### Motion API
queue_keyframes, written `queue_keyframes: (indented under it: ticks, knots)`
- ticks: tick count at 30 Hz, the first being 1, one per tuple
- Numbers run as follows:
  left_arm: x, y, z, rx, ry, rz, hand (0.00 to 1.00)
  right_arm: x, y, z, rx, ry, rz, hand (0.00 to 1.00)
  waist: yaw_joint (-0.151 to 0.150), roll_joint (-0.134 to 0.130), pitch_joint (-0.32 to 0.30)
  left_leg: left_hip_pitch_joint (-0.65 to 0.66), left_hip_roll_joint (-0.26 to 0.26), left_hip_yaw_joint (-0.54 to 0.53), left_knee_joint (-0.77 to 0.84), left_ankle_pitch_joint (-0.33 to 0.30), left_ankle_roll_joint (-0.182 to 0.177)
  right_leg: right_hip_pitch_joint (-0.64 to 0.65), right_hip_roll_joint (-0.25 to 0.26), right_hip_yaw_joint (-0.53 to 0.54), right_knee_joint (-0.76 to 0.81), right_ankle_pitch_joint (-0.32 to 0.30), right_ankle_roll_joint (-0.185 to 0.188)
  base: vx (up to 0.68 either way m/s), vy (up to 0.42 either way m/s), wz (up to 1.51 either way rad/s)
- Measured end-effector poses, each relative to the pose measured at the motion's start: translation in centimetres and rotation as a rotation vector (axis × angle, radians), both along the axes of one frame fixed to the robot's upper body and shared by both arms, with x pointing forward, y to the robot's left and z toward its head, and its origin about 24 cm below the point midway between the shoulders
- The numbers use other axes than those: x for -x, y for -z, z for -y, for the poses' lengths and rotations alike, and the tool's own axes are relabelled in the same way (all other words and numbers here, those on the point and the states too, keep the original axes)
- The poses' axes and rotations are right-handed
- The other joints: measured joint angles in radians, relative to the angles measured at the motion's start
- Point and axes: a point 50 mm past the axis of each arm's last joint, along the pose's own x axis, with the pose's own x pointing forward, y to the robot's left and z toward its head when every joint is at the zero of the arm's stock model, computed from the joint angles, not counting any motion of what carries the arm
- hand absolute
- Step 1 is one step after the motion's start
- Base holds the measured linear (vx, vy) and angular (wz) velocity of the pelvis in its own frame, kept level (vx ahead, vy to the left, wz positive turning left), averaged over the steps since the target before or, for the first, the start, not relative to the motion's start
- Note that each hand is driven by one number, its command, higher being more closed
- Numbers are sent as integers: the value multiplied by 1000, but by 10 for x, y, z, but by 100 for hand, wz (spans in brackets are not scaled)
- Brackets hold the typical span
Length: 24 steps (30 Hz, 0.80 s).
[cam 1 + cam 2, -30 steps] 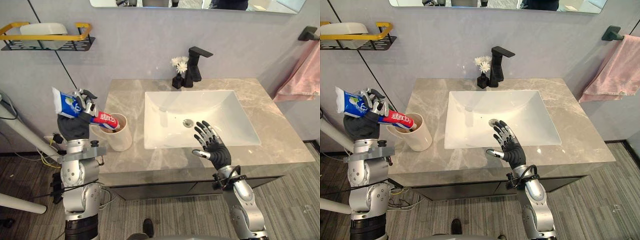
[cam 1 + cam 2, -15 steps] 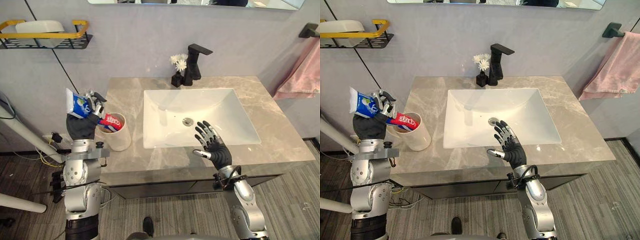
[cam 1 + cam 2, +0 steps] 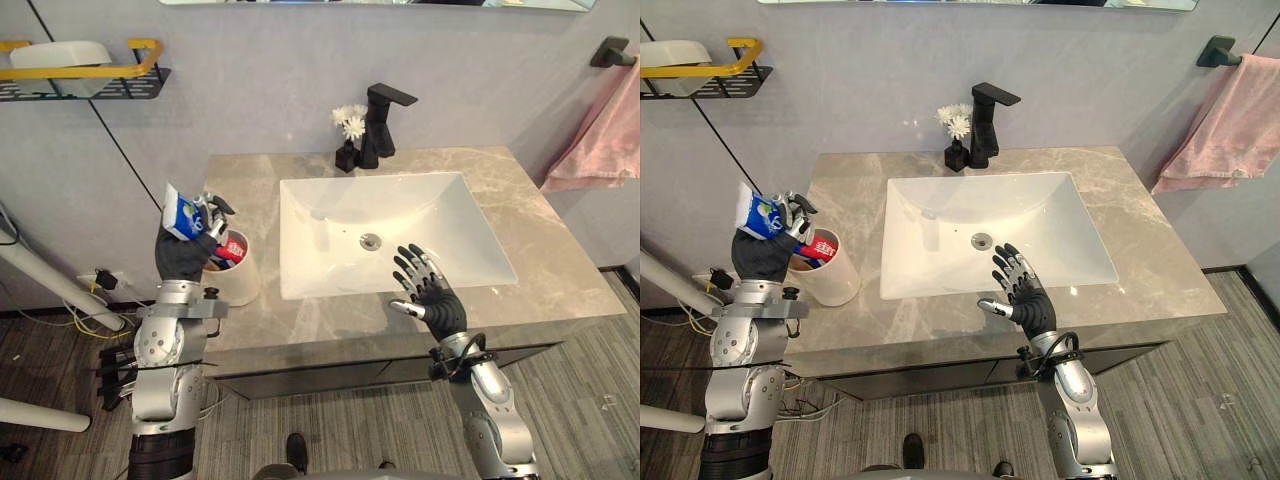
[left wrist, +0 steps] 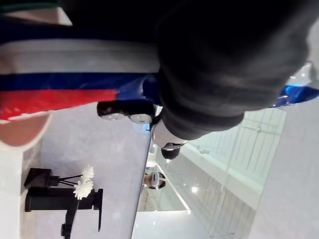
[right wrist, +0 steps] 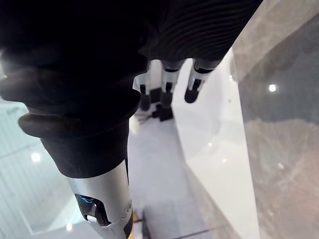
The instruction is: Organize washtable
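My left hand is shut on a blue, white and red toothpaste tube at the counter's left edge. The tube's red end dips into a cream cup that stands on the marble counter. The tube's blue crimped end sticks up above the hand. In the left wrist view the tube runs close past the dark cover. My right hand hovers open, fingers spread, over the front right rim of the white sink.
A black faucet and a small black vase of white flowers stand behind the sink. A wall shelf with a yellow rail holds a white dish. A pink towel hangs at the right.
My left hand has brought the tube rightward and down, so its red end now sits deeper in the cup. The camera view has shifted. The right hand has stayed put.
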Motion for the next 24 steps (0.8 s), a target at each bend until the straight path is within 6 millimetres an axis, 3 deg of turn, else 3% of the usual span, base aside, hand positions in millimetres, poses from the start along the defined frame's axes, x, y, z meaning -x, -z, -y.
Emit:
queue_keyframes:
  ticks: [15,19,24]
  knots:
    - [0,-6,-4,-74,-21,10,0,0,9,1,1,3,-38,0,0,6,9,-1,-1,-6,0,-1,-1,3,0,-7,-1,0,0,4,2,0]
    - [3,-24,-5,-107,-22,88,0,0,9,0,2,1,-39,0,2,7,9,0,-2,-7,0,-1,-1,5,-2,-11,1,0,0,0,0,2]
    - [7,-79,-22,-188,-73,311,0,0,11,2,13,-4,-46,0,3,18,10,14,-5,-12,0,-1,-1,20,-5,-15,2,0,0,3,3,1]
